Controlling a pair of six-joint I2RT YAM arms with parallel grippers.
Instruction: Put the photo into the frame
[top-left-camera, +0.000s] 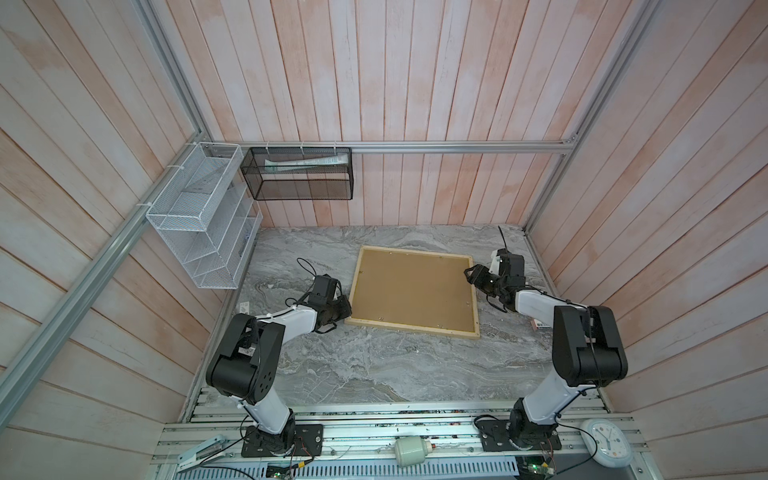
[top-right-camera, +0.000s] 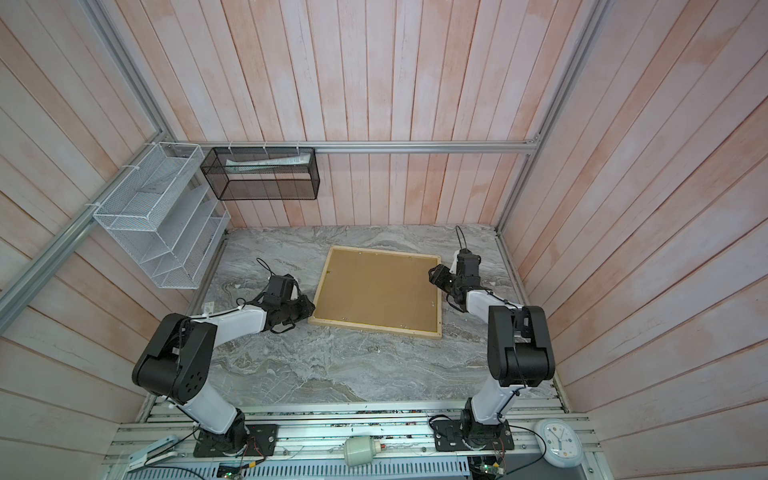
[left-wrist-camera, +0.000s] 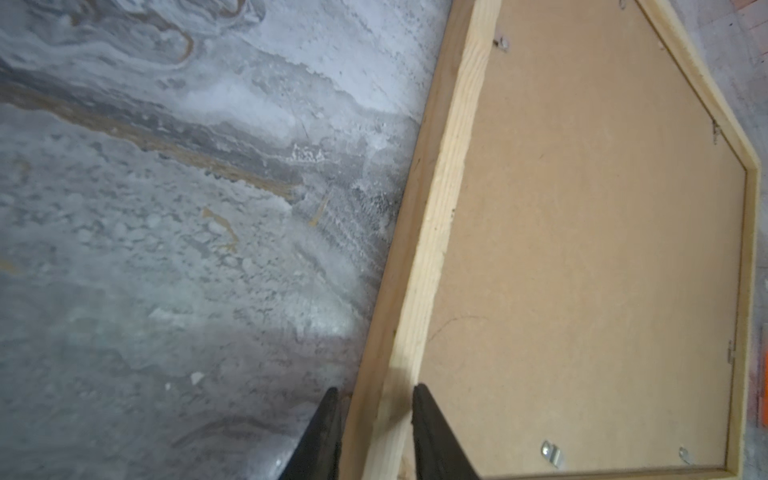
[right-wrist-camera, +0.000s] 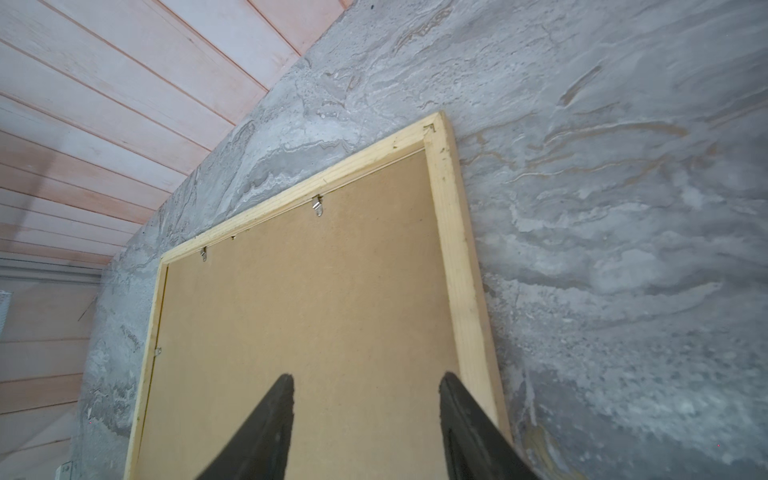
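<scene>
1. Jaws of the left gripper (left-wrist-camera: 374, 397) stand a little apart and straddle a pale wood rail of the frame (left-wrist-camera: 453, 166) near a corner. One finger (left-wrist-camera: 324, 428) is outside the rail and the other is over the fibreboard back (left-wrist-camera: 582, 249). A thin gap shows at the outer finger, so nothing is clamped.
2. Jaws of the right gripper (right-wrist-camera: 368, 378) stand wide apart above the brown back, just inside the rail on that side, holding nothing.
3. In both top views the frame (top-left-camera: 413, 291) (top-right-camera: 378, 291) lies flat, back up, mid-way across the grey marbled table (top-left-camera: 374, 365), slightly skewed. The left gripper is at its near left corner and the right gripper at its far right corner.
4. Small metal clips (right-wrist-camera: 318, 205) sit along the rails' inner edge.
</scene>
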